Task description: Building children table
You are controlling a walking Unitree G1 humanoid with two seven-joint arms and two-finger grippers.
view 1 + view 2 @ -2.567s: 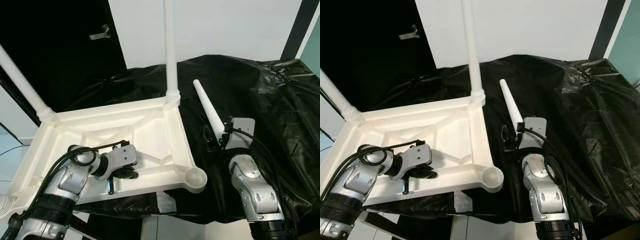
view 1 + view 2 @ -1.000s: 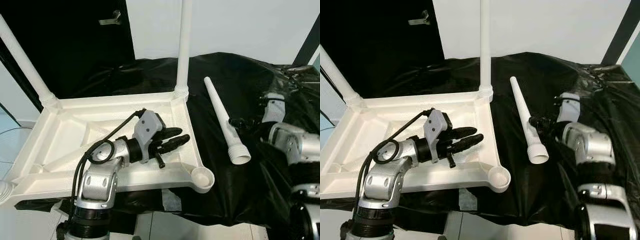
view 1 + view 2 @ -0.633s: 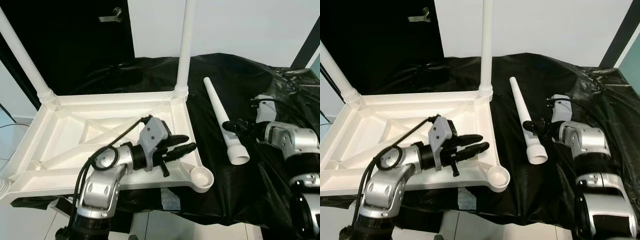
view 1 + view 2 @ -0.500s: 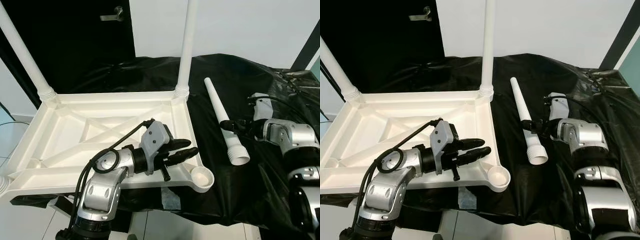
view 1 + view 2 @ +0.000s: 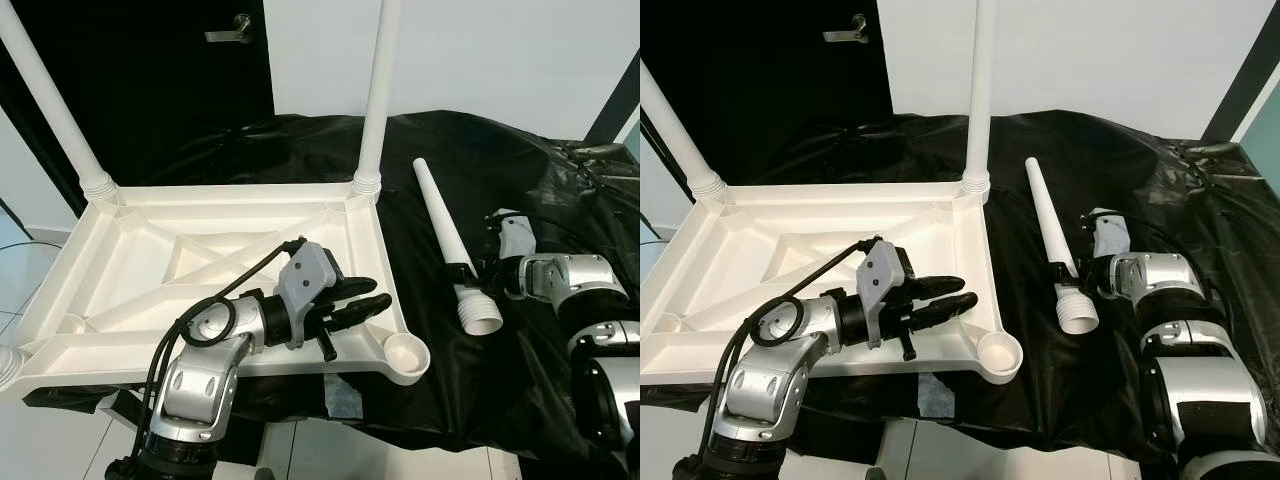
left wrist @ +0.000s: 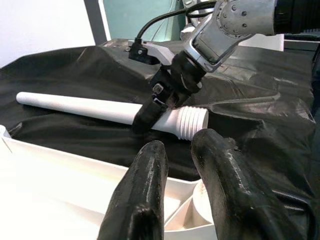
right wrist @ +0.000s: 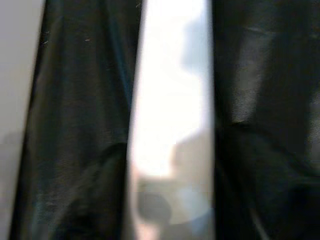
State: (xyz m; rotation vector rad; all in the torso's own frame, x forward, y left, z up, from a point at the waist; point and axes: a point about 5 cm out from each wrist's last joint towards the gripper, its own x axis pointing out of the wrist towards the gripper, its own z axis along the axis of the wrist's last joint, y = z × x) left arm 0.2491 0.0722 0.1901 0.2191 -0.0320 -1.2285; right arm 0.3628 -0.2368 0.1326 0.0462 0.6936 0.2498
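A white plastic children's table top lies upside down, its ribbed underside facing up, partly over a crinkled black plastic sheet that covers the work surface. Two long white plastic legs stand upright in the far corner sockets, and the near right corner carries an empty round socket.

The left gripper reaches across the underside of the table top near its right edge, short of that empty socket. Its two black fingers lie close side by side with a narrow gap between them, and they hold nothing.

A loose white tapered plastic leg lies on the black sheet just beside the table top's right rim, its ribbed threaded end pointing toward the robot. The right gripper is at this leg just above the threaded end, and the left wrist view shows its black fingers set around the leg. The right wrist view is a blur of the white leg against the dark sheet.
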